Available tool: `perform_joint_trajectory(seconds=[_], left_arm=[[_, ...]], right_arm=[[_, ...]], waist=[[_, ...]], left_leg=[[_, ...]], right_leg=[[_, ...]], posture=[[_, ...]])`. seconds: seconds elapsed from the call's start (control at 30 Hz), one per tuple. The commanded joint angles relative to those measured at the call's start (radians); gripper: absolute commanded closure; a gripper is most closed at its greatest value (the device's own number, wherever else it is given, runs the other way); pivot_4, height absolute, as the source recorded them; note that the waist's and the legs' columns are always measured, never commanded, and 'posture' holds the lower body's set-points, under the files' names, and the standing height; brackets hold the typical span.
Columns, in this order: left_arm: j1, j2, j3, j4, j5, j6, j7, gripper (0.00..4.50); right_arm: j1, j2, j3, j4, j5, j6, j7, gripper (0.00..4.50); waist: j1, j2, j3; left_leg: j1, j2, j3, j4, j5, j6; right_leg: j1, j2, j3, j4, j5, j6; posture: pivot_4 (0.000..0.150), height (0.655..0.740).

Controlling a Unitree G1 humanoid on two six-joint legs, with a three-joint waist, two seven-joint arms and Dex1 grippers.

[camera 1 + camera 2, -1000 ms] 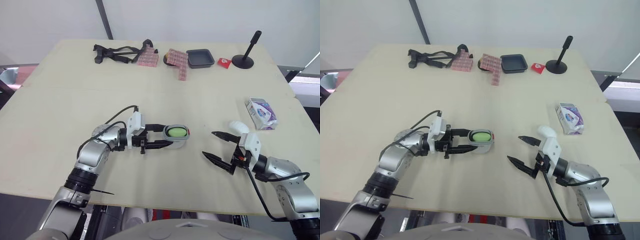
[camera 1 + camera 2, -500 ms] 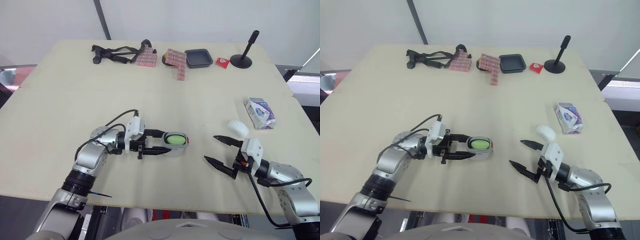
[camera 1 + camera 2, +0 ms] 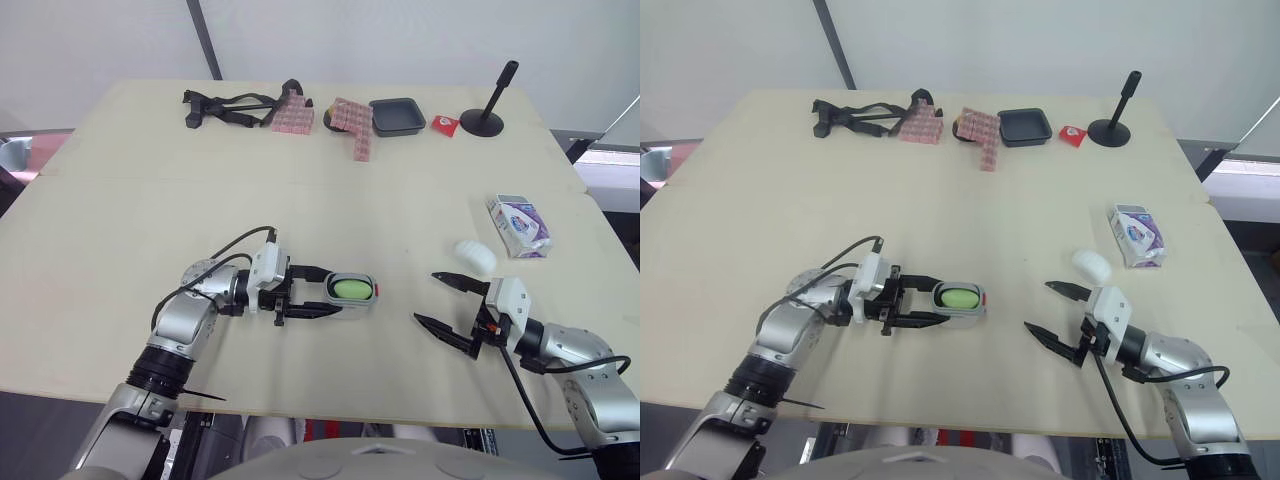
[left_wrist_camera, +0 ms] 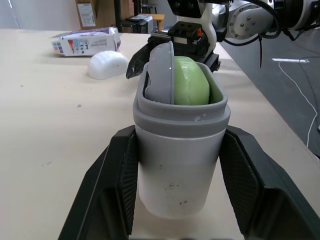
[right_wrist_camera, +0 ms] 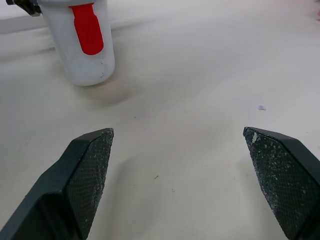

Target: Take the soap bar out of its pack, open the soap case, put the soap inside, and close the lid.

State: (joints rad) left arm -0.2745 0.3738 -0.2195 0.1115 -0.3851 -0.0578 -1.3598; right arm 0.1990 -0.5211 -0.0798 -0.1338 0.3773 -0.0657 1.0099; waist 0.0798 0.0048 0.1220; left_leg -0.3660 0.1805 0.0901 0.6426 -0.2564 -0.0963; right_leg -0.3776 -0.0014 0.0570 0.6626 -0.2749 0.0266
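A grey-white soap case [image 3: 350, 290] with a red latch [image 5: 87, 27] is held upright near the table's front. A green soap bar [image 4: 190, 82] sits in its open mouth beside a grey flap. My left gripper [image 3: 335, 291] is shut on the case, one black finger [image 4: 115, 180] pressed on each side. To the right, my right gripper [image 3: 425, 297] stands open and holds nothing, its mouth facing the case. A white rounded piece [image 3: 475, 256] lies just behind the right gripper. The purple and white soap pack [image 3: 521, 224] is farther back on the right.
Along the far edge lie a black strap tool [image 3: 225, 105], pink blocks [image 3: 352, 122], a black tray [image 3: 399, 115], a small red packet [image 3: 446, 124] and a black stand [image 3: 487, 118]. The table's front edge [image 3: 330, 418] runs close below both grippers.
My left gripper has drawn the case with the soap nearer the front edge. The right gripper has pulled away from the white rounded piece, which stays on the table.
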Motion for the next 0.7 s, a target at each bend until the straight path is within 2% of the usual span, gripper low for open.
perform_joint_trajectory(seconds=[0.03,0.53,0.7], left_arm=[[-0.011,-0.003,0.000,0.017,0.006,-0.038,-0.011,2.62],[-0.025,-0.006,-0.003,0.055,0.025,-0.069,-0.004,2.62],[-0.033,-0.006,-0.005,0.049,0.023,-0.063,-0.003,2.62]], right_arm=[[-0.005,-0.018,-0.019,-0.007,0.016,-0.016,0.008,0.03],[-0.035,-0.021,-0.023,-0.039,0.035,0.018,-0.010,0.03],[-0.089,-0.099,-0.073,-0.126,0.118,0.181,-0.022,0.03]], waist=[[0.000,0.000,0.000],[-0.002,0.000,0.000],[-0.002,0.000,0.000]], left_leg=[[0.000,0.000,0.000,0.000,0.000,0.000],[0.004,0.000,0.000,-0.002,0.000,0.000],[0.008,0.000,0.000,-0.004,0.000,0.000]], right_leg=[[0.000,0.000,0.000,0.000,0.000,0.000],[0.005,-0.001,0.000,-0.002,0.000,0.000],[0.009,-0.001,-0.001,-0.004,0.000,0.000]], posture=[[0.150,0.7400],[0.150,0.7400],[0.150,0.7400]])
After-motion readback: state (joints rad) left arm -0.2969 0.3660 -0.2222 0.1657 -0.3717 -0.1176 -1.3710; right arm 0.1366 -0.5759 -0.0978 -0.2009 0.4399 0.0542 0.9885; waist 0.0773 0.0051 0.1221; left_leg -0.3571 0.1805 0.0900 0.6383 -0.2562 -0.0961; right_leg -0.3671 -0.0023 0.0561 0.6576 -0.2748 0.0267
